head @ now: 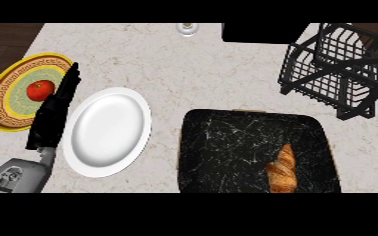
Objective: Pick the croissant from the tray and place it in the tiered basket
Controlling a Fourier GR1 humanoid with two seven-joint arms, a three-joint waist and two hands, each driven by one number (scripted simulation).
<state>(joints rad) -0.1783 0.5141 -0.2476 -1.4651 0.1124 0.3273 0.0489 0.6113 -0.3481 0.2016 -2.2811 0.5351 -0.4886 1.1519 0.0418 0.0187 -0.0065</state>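
A golden-brown croissant (pixel 283 169) lies in the lower right part of a black marbled tray (pixel 229 140) at the bottom right of the counter. The black wire tiered basket (pixel 332 70) stands at the upper right, beyond the tray. My left hand (pixel 53 112) shows at the left edge, fingers straight and pointing up, between a patterned plate and a white plate. It holds nothing and is far from the croissant. My right hand does not show.
A white plate (pixel 107 131) lies left of the tray. A yellow-green patterned plate (pixel 22 87) with a red tomato (pixel 40 90) sits at the far left. A small glass object (pixel 187 28) and a black block (pixel 262 32) stand at the counter's far edge.
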